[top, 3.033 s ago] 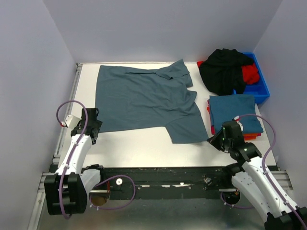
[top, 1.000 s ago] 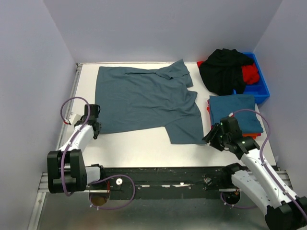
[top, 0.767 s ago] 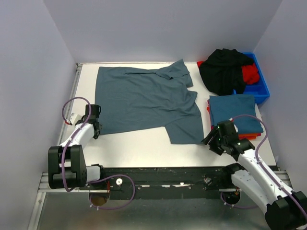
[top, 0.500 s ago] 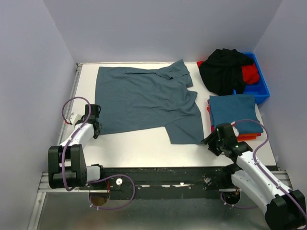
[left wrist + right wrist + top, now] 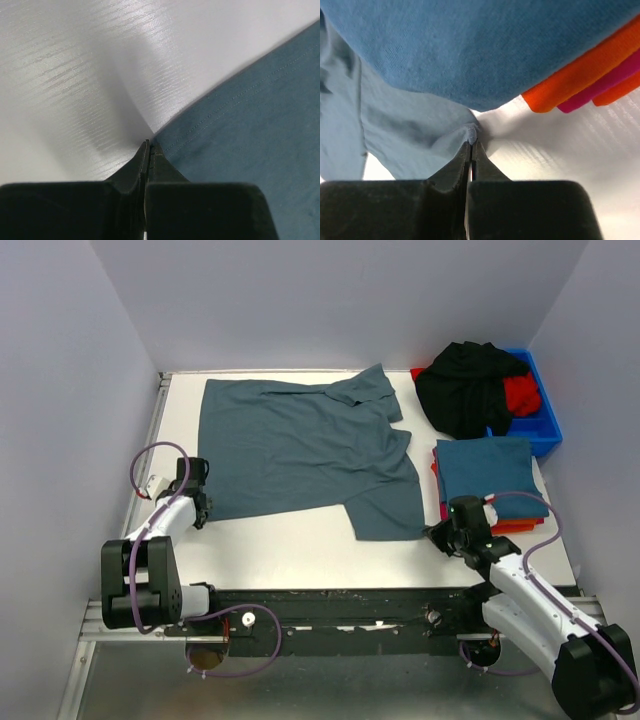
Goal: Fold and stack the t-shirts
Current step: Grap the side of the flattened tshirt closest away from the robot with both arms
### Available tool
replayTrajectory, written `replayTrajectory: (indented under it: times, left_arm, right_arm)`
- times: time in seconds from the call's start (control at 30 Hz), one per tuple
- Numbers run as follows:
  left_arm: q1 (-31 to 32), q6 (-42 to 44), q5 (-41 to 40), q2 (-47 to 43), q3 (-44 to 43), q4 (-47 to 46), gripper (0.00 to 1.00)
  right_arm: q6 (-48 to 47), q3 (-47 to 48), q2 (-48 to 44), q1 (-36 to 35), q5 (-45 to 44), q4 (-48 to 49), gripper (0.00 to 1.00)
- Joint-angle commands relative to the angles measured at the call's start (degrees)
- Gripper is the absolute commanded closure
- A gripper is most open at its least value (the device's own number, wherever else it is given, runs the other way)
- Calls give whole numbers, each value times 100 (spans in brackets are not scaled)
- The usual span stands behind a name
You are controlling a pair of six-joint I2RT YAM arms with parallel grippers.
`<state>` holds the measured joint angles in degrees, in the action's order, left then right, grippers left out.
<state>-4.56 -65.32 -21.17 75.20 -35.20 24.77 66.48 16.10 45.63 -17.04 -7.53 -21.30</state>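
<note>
the left arm (image 5: 160, 530) lies low and reaches forward along the left side, with the wrist tipped down. the left gripper (image 5: 199, 506) has its two fingers (image 5: 170, 172) pressed flat together, closed on the corner hem of the teal t-shirt (image 5: 300, 450). the right arm (image 5: 520, 580) reaches forward and inward, low as well. the right gripper (image 5: 438, 534) is closed too, and a small fold of the same shirt is pinched at its tips.
</note>
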Motion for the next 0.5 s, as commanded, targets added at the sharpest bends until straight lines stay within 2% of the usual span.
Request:
replayTrajectory:
  times: [0.0, 0.17, 0.47]
  left_arm:
    - [-98, 125, 104, 100, -22, -52, 100]
    - [-124, 134, 113, -84, 4, 19, 100]
    - [-142, 134, 113, -409, -110, 273, 100]
  right_arm:
    - [-82, -1, -97, 8, -258, 249, 99]
    - [-556, 112, -703, 7, -144, -242, 99]
    - [-1356, 1377, -1995, 8, -161, -2044, 99]
